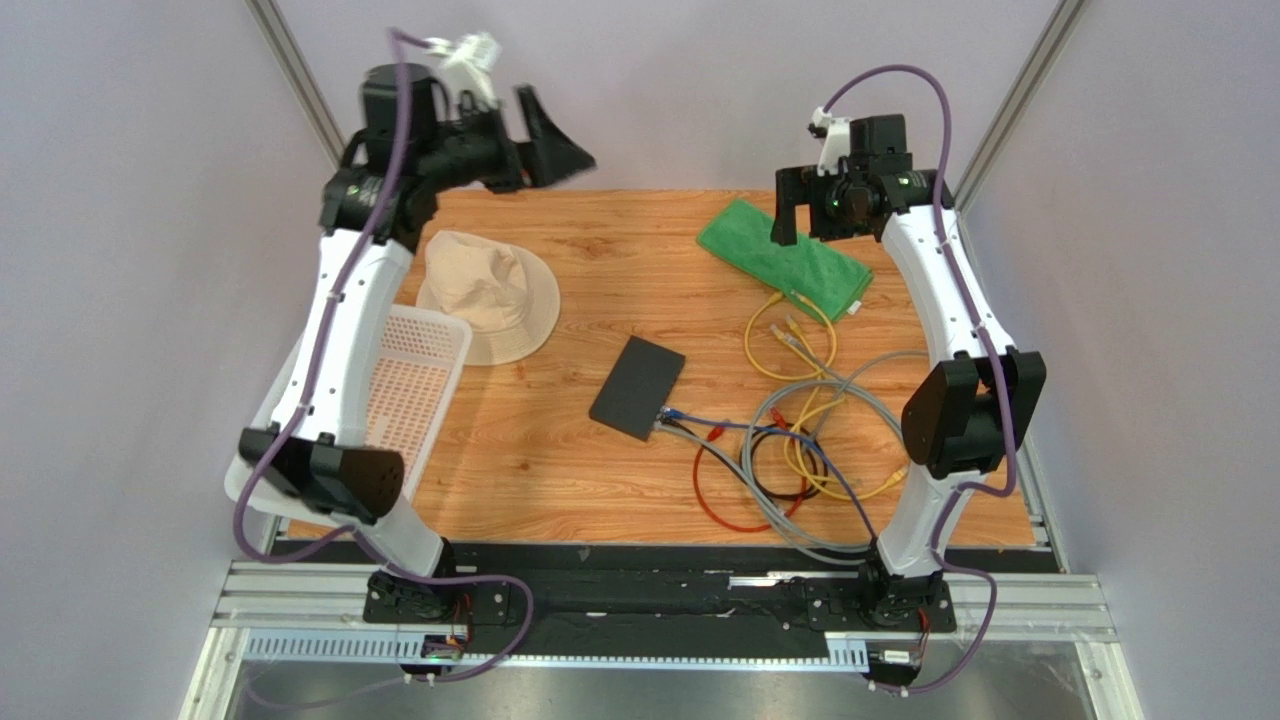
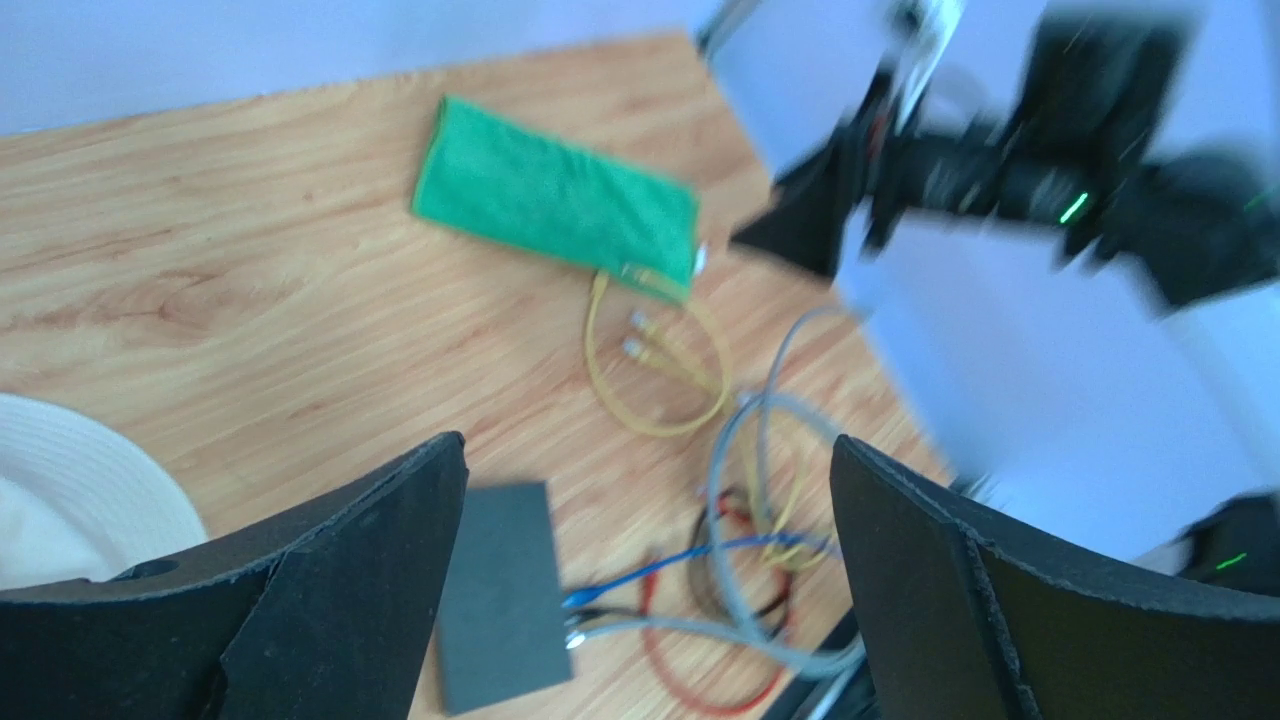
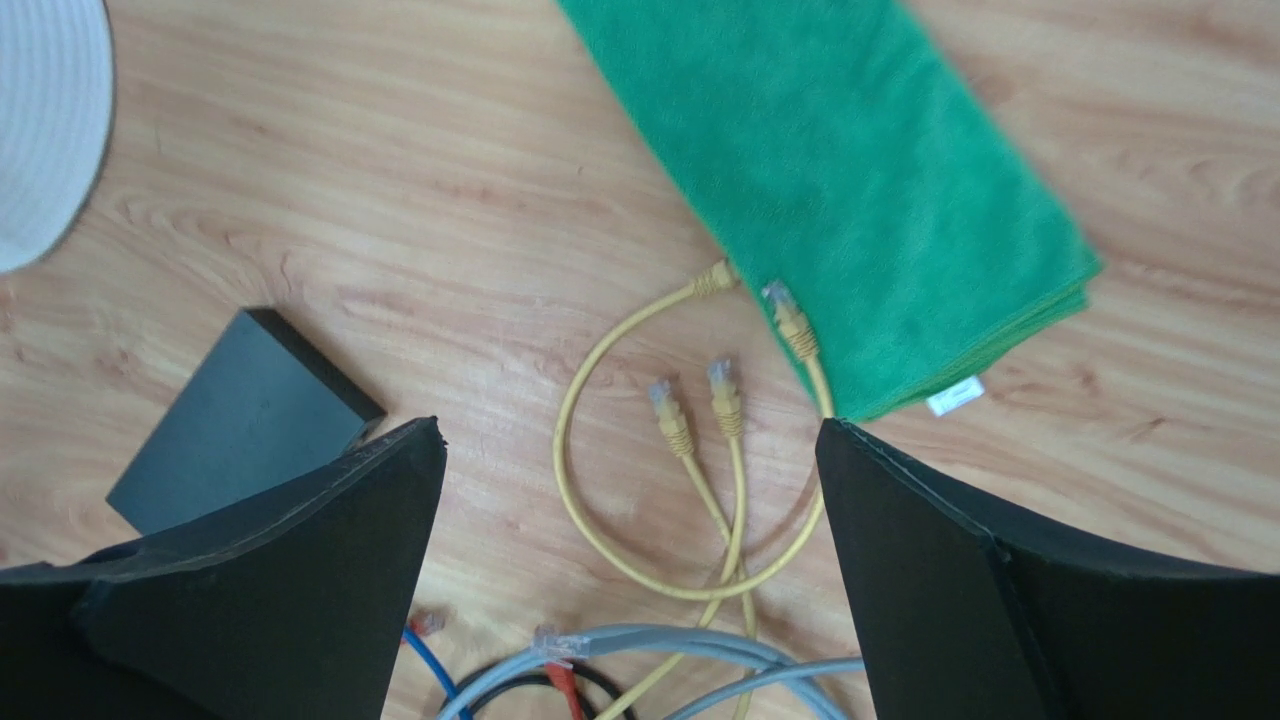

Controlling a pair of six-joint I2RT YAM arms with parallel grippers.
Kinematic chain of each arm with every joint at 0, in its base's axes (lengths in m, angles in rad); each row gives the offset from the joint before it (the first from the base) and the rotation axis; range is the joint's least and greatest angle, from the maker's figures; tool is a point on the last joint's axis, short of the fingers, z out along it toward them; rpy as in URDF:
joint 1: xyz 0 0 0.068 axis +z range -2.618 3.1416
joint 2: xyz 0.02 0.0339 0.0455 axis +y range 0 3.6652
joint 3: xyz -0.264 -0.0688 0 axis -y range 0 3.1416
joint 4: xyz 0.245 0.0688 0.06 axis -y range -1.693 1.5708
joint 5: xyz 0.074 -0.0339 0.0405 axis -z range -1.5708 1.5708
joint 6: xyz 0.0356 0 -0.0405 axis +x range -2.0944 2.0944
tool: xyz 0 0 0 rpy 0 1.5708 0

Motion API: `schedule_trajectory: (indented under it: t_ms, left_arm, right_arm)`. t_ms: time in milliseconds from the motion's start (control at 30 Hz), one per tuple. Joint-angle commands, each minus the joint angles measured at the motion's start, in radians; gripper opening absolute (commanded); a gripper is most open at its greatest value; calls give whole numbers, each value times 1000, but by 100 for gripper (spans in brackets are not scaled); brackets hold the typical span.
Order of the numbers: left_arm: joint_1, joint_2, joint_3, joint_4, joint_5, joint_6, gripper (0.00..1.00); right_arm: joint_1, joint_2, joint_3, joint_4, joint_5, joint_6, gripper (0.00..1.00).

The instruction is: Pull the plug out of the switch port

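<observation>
The switch (image 1: 637, 386) lies flat near the middle of the desk (image 1: 556, 465). It is a black box and it sits slanted, with one corner pointing to the far side. Nothing is holding it.

A blue cable (image 1: 751, 431) and a grey cable (image 1: 781, 510) run up to the near short end of the switch. A red cable (image 1: 718, 507) loops close by them. From these views I cannot tell which plugs are pushed into the switch. To the right of the switch, the cables lie in a messy pile.

A yellow cable (image 3: 601, 525) makes a loop past that pile. Two of the yellow ends lie on the bare wood, and one lies on the edge of the green cloth (image 1: 784, 258).

The left fingers (image 1: 550, 146) are up high over the far left part of the desk, well apart from the switch. They are spread wide and hold nothing. Below them sits a tan hat (image 1: 489, 296), and a white basket (image 1: 406, 393) lies just beside the hat.

The right fingers (image 1: 793, 210) hang over the green cloth at the far right. They are spread wide too, with nothing between them. They are also well apart from the switch.
</observation>
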Motion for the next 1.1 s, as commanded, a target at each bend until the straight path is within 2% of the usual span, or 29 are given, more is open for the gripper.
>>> schedule_trajectory:
  t_ms: [0, 33, 67, 100, 167, 300, 333, 433, 633, 767, 900, 1000, 1033, 1067]
  left_arm:
    - [262, -64, -273, 756, 212, -922, 99]
    - [284, -31, -307, 894, 216, -1064, 99]
    - [287, -18, -204, 713, 204, -1080, 99]
    - [289, -14, -178, 688, 201, -1023, 99]
    - [284, -38, -175, 848, 234, -1050, 99]
    - [286, -63, -108, 899, 251, -1123, 99]
    - [286, -75, -114, 921, 259, -1128, 99]
    - [286, -99, -146, 788, 273, -1189, 99]
    - [289, -126, -193, 768, 287, -1223, 99]
    - [287, -124, -197, 823, 291, -1212, 99]
    - [287, -141, -221, 775, 276, -1220, 99]
    - [283, -171, -328, 989, 297, -1124, 99]
    - [277, -181, -409, 1010, 299, -958, 99]
    - [267, -191, -458, 1025, 299, -865, 99]
  right_arm:
    - [22, -42, -55, -3, -5, -1, 100]
    - [33, -31, -61, 2, 4, 4, 100]
    - [40, -31, -71, 10, 9, 7, 100]
    - [51, -33, -73, 10, 15, -11, 100]
    - [77, -45, -73, -5, 18, -28, 100]
    - [99, -74, -85, -15, 14, -27, 100]
    - [103, -80, -90, -15, 14, -25, 100]
    - [108, -91, -114, -10, 17, -18, 100]
    - [119, -100, -127, -4, 9, -10, 100]
    - [131, -91, -124, -9, 0, -19, 100]
    - [148, -82, -118, -18, -20, -27, 100]
    - [174, -94, -148, -18, -51, -30, 100]
    - [181, -109, -159, -22, -69, -32, 100]
    - [189, -116, -185, -29, -121, -39, 100]
